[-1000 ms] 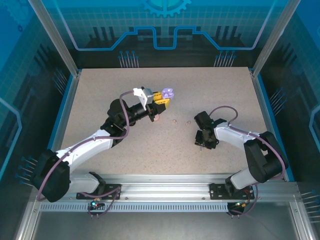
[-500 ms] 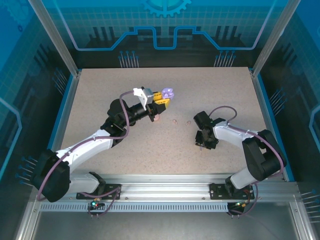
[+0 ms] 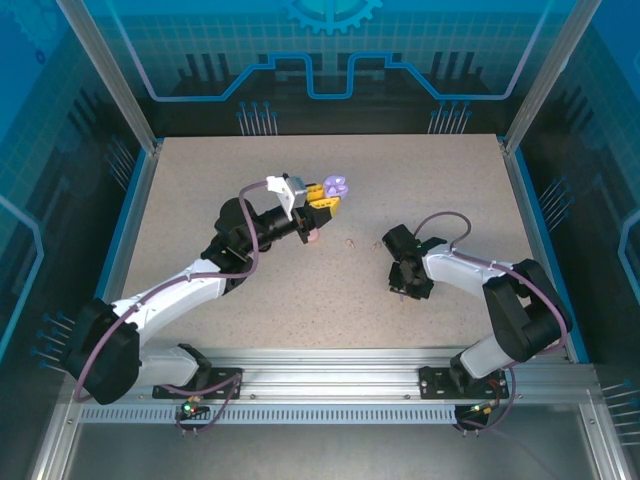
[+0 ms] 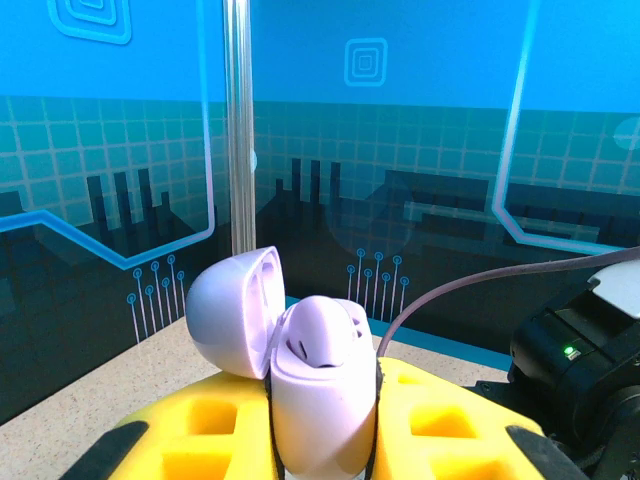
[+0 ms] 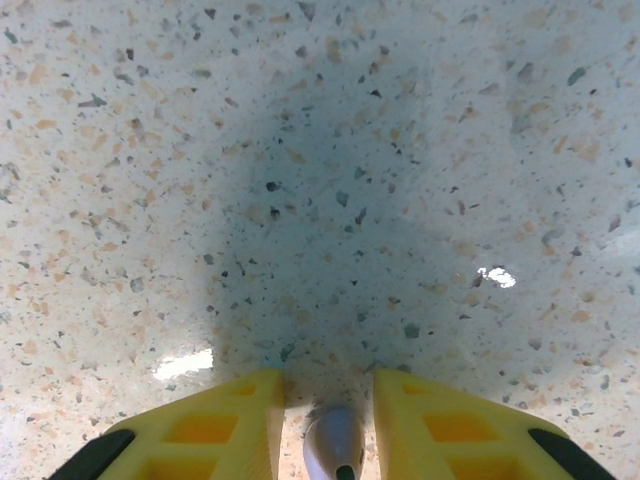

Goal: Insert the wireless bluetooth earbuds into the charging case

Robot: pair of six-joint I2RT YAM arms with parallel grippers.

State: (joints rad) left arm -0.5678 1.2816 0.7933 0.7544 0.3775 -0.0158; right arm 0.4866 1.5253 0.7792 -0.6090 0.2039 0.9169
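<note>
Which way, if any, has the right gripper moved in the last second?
None: the right gripper stayed in place, close to the pale pink earbud lying on the table.

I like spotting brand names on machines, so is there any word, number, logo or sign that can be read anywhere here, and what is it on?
No words, numbers or brand names can be read anywhere.
On the back wall: only a gear sign, nested squares and circuit-style lines, no letters.
On the lilac case: plain, no label.
On the yellow fingers: no print.
</note>
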